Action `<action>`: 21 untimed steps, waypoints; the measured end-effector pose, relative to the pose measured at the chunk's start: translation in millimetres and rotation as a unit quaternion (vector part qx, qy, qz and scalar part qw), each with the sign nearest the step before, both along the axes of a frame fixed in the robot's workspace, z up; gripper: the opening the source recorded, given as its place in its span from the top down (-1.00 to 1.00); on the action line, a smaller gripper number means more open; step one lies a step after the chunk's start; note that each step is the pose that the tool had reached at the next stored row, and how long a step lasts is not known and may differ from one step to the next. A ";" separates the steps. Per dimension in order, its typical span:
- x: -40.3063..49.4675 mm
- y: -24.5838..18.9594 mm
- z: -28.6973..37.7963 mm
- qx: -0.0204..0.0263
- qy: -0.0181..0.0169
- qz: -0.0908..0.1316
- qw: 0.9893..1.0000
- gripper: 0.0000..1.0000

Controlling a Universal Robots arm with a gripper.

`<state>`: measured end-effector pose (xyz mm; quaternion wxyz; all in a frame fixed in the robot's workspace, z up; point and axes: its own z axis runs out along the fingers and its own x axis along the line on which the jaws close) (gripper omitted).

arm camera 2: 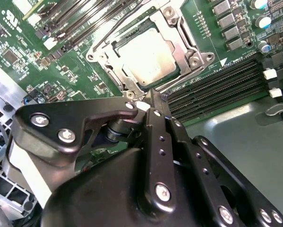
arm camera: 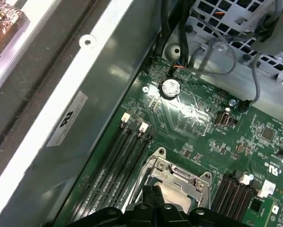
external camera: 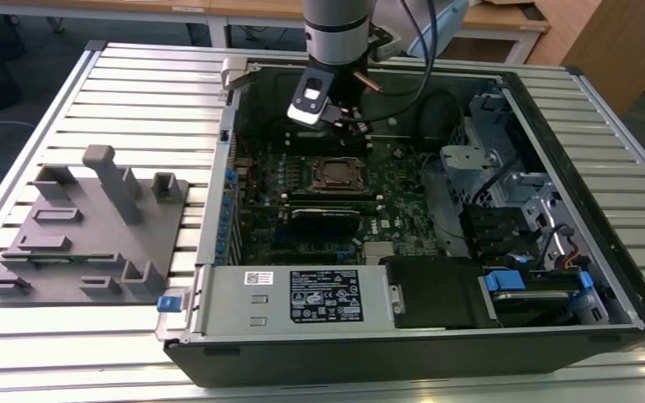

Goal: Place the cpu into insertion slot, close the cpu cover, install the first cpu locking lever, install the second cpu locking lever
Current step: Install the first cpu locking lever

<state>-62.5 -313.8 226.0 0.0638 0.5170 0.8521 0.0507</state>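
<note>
Cpu seated flat in insertion slot, pale metal top showing through the window of cpu cover, which looks lowered over it, so placement and cover steps appear done. Hand poised just above the socket's far edge, fingers together and empty, likely to push a thin locking lever rather than grip. Black memory slots at about 4 o'clock from the socket in the second wrist view. Computer case open on slatted tabletop, grey fixture block at 9 o'clock of the case
</note>
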 end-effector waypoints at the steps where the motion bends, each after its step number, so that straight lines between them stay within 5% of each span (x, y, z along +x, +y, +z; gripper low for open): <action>1: 0.0 0.0 0.0 0.000 0.000 0.005 1.000 0.80; 6: 0.3 -0.1 -0.1 -0.004 0.000 0.023 1.000 0.80; 13: 0.2 -2.6 -0.1 -0.022 0.001 0.033 0.999 0.80; 21: 0.3 -7.5 -0.4 -0.027 0.000 0.044 0.999 0.80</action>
